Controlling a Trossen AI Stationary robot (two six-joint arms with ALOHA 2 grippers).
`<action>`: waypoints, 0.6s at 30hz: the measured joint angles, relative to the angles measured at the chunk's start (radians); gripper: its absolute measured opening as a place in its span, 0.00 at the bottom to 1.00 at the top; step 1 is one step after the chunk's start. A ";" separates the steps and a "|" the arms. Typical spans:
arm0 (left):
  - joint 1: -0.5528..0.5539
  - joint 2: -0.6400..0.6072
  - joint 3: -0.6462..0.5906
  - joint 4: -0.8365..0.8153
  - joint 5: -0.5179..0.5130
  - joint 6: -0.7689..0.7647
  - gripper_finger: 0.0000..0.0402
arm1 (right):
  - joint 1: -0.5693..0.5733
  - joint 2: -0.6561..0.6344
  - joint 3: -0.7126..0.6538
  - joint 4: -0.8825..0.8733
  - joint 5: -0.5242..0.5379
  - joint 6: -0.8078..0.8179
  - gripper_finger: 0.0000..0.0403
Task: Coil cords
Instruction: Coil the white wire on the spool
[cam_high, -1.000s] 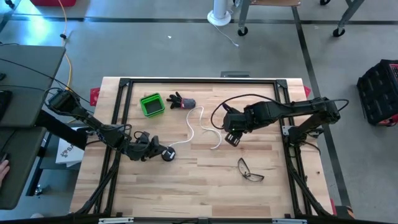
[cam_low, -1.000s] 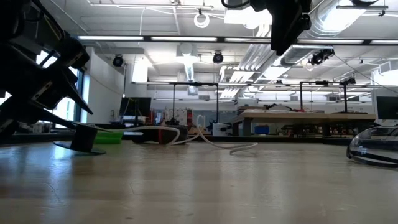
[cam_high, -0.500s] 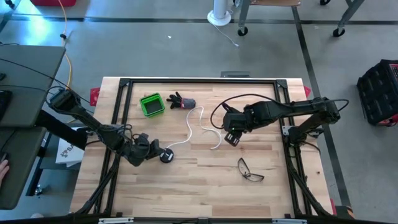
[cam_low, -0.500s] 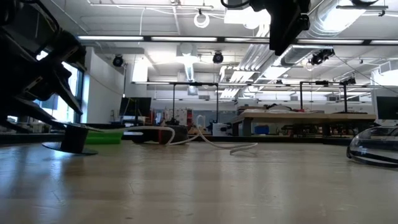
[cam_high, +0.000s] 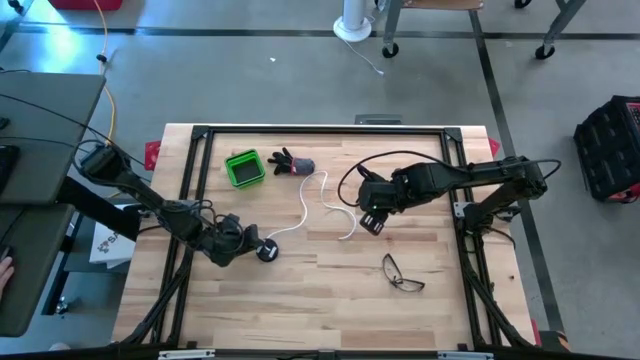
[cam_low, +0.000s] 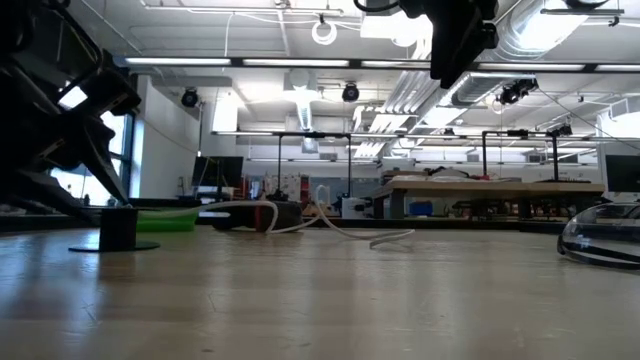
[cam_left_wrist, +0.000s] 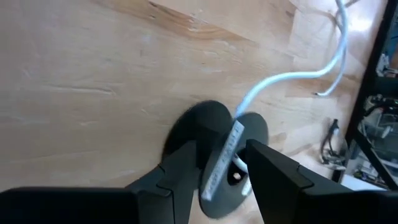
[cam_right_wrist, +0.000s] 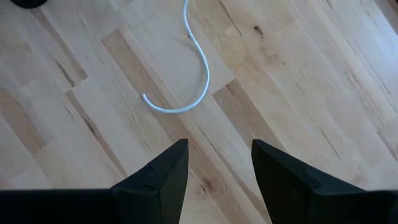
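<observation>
Left gripper shifted leftward – clamps reel; cord trailing.

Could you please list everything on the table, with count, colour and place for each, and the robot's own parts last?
cord: one, white, winding from table centre to the reel, free end curled near the right hand
reel: one, black, round, left of centre, between the left hand's fingers
bin: one, green, back left of the table
glove: one, black, beside the bin
glasses: one pair, clear with a dark frame, front right
table: one, light wood with a black frame
left hand: one, dark, closed on the reel's upright part
right hand: one, dark, open, above the cord's free end
</observation>
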 joint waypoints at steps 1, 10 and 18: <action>0.002 0.014 0.000 0.014 0.002 0.001 0.33 | 0.000 0.000 0.000 0.000 0.000 0.000 0.43; 0.006 0.119 0.004 0.154 -0.025 0.012 0.18 | 0.000 0.000 0.000 0.000 0.000 0.000 0.43; 0.011 0.050 0.001 0.141 -0.092 0.052 0.01 | 0.000 0.000 0.000 0.000 0.000 0.000 0.43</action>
